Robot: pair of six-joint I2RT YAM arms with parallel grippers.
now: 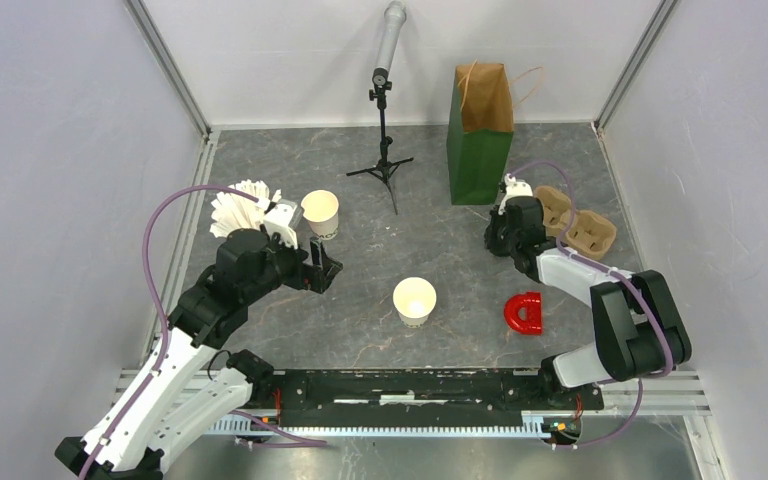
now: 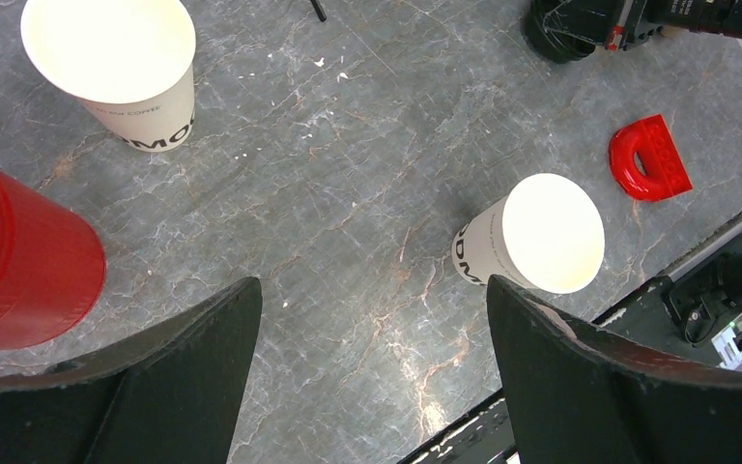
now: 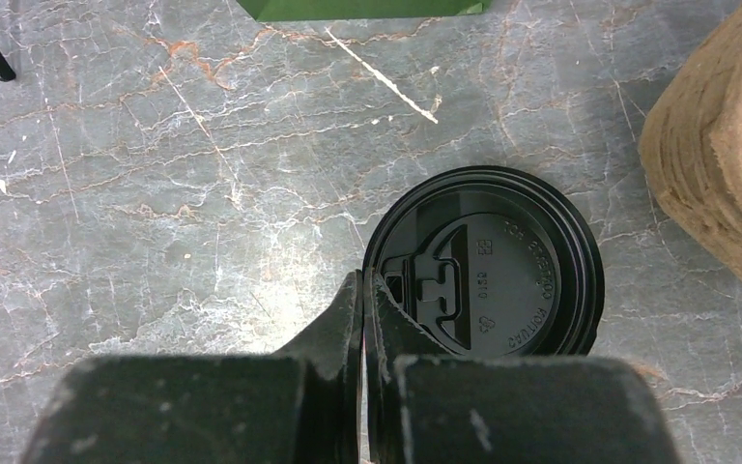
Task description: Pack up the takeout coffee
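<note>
The table (image 1: 440, 240) is a grey stone-look surface with pale and rusty veins. Plain white walls (image 1: 50, 150) close it on three sides, with metal rails in the corners. At the far left stands a red cup (image 2: 19, 261) holding white sticks (image 1: 238, 205). Just beside it hangs the left gripper (image 2: 372, 295), its fingers (image 2: 203, 377) spread wide with nothing between them. Behind it an open cream paper cup (image 2: 116, 68) stands upright and shows its pale inside. Its wall carries big black letters "MO" under a small line that ends in "COFFEE". A second paper cup (image 2: 541, 237) of the same kind stands nearer the middle of the table, also open, with black letters only partly seen. At the back a black tripod (image 1: 385, 165) carries a grey cylinder. To its right the green paper bag (image 1: 480, 150) stands upright and open, brown inside; what it contains is hidden. A stack of black lids lies on the table just in front of the bag. It is on no cup, and the raised writing there is too small to read. The right gripper (image 3: 367, 285) has its fingers pressed together, their tips over the left rim of the top lid. A red plastic piece (image 1: 524, 313) lies nearer the front edge. The brown cardboard cup carrier (image 1: 575, 222) lies just right of the lids.
</note>
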